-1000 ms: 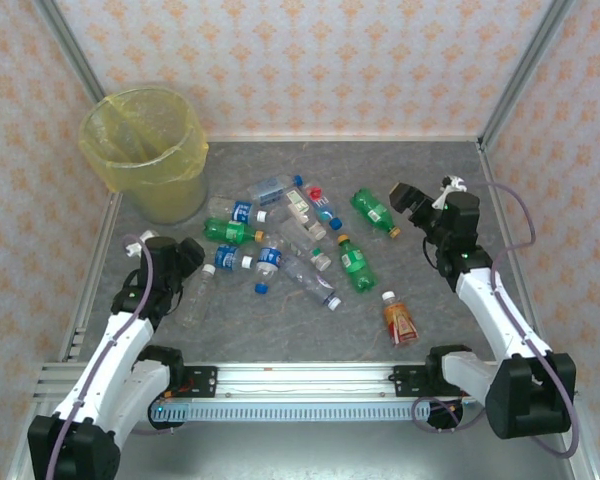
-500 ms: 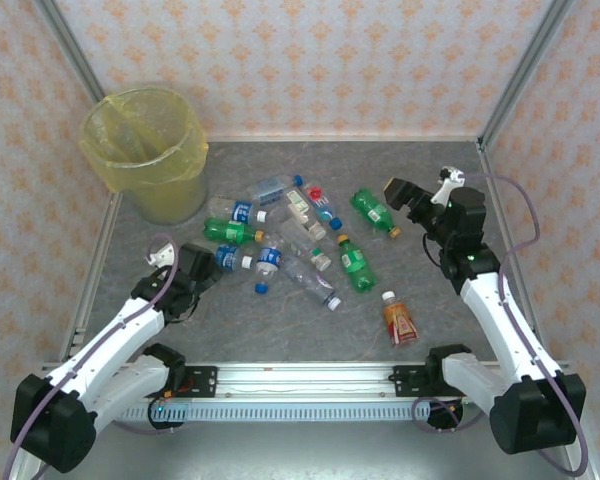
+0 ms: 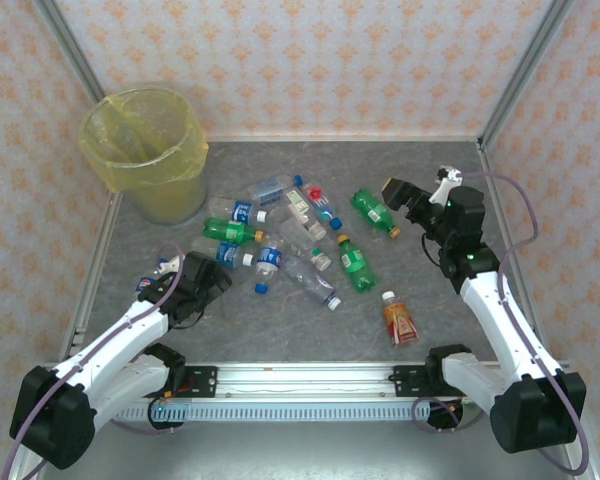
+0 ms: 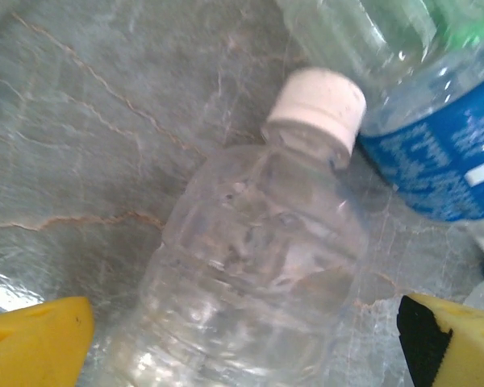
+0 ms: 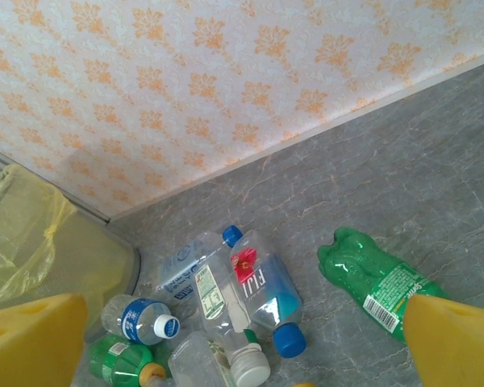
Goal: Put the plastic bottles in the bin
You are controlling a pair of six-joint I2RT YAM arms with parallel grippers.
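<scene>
Hovering low over a clear white-capped bottle point(image 4: 258, 250), the left end effector point(image 3: 208, 284) has its jaws spread wide on either side of the bottle's body and has hold of nothing; that bottle lies flat on the bench point(image 3: 280, 330), nearer the arms than the bin point(image 3: 170, 195) and a little to its right. The right end effector point(image 3: 392, 190) is likewise fully open and empty, held above the bench far to the right of the bin, just beside a green bottle point(image 3: 375, 213). The task looks barely begun. From above, the bin's yellow liner point(image 3: 130, 130) appears to hold no bottle, though its bottom is hard to read through the plastic. About a dozen plastic bottles point(image 3: 290, 235) lie scattered to the right of the bin, most in a loose heap close together, with an orange-red bottle point(image 3: 400, 322) lying apart, the farthest from the bin. By my reading, the step in hand is the first pick on the left side: closing on the clear bottle, then carrying it up and back to the bin. Everything else is left to do.
</scene>
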